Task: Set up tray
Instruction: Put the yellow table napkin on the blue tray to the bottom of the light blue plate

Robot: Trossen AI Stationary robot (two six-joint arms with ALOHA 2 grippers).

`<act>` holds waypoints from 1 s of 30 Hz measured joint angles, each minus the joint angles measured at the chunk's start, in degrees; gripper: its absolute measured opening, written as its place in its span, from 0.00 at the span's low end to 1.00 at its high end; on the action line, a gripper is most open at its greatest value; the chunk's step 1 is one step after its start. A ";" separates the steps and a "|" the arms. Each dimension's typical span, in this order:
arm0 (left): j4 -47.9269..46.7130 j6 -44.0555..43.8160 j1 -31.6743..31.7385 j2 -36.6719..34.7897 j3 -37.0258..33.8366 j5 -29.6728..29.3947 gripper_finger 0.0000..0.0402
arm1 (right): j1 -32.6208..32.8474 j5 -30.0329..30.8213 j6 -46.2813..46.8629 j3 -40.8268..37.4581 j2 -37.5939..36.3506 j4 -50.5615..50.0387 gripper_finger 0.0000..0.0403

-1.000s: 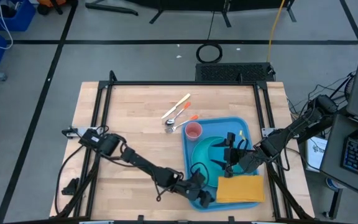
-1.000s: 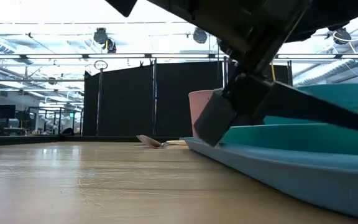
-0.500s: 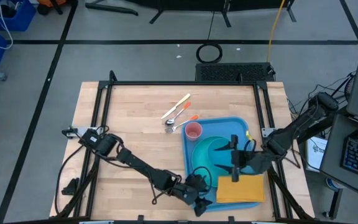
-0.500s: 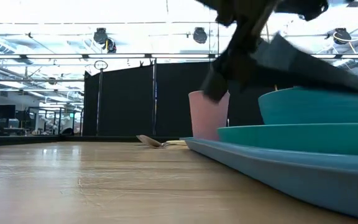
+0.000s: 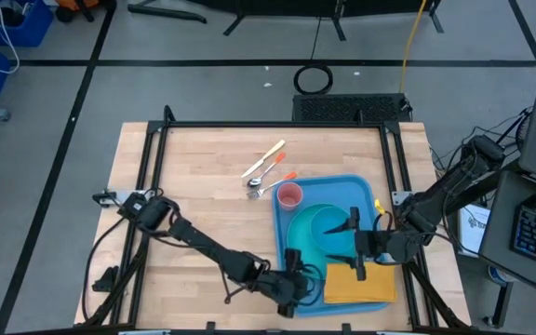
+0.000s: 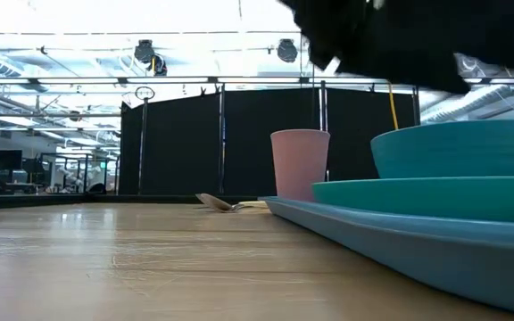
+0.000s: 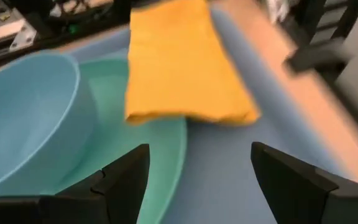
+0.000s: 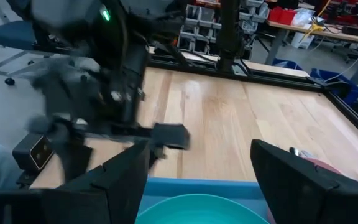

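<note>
The blue tray [image 5: 352, 189] lies at the table's right near part. It carries a turquoise plate [image 5: 298, 233] with a bowl [image 5: 322, 223] on it, a pink cup [image 5: 289, 194] at its far left corner, and a yellow napkin [image 5: 359, 282] at its near right corner. My left gripper [image 5: 296, 281] hovers open over the tray's near left corner; its wrist view shows the napkin [image 7: 185, 62], bowl [image 7: 23, 118] and plate [image 7: 154, 155]. My right gripper [image 5: 354, 244] hangs open above the bowl's right side and the napkin's far edge.
A wooden knife [image 5: 264, 158], a spoon [image 5: 254, 183] and an orange-handled fork [image 5: 277, 180] lie on the bare wood just beyond the tray's far left corner. The table's left half is bare wood [image 5: 194, 186]. A black frame [image 5: 277, 125] borders the table.
My left gripper has risen from low beside the tray's near left corner, leaving the low view's middle. My right gripper has drifted from over the bowl toward the table's right and near edge, toward the napkin. The tray and its items have stayed put.
</note>
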 joint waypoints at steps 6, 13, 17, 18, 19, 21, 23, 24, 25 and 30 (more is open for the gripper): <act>1.08 16.34 -0.62 0.02 -0.02 -6.84 0.70 | -0.02 0.01 -0.26 0.00 0.00 0.57 0.67; 2.94 19.35 -0.22 0.48 0.00 -5.67 0.70 | -0.02 0.04 -0.70 0.00 0.00 0.55 0.67; 5.57 21.32 0.85 0.61 -0.02 -6.38 0.70 | -0.02 0.99 -0.72 0.00 0.00 0.56 0.67; 6.25 21.72 1.06 0.61 0.03 -6.07 0.70 | -0.02 1.68 -0.74 0.00 0.00 0.53 0.67; 6.22 22.70 1.23 0.61 0.32 -5.47 0.70 | -0.02 1.77 -0.80 0.00 0.00 0.56 0.67; 6.87 25.99 1.39 0.86 1.34 -3.67 0.70 | -0.04 1.79 -1.16 0.00 0.00 0.52 0.67; 8.16 28.07 1.36 2.23 3.63 -2.98 0.70 | -0.04 1.79 -1.25 0.00 0.00 0.53 0.67; 6.64 28.80 1.26 2.72 4.64 -3.17 0.69 | -0.04 1.79 -1.38 0.00 0.02 0.56 0.67; 5.24 29.07 1.25 3.70 5.80 -2.98 0.67 | -0.04 1.80 -1.38 0.00 0.02 0.47 0.67; -1.08 30.41 1.18 9.01 12.31 -3.64 0.56 | -0.04 1.78 -1.31 0.04 0.00 0.19 0.67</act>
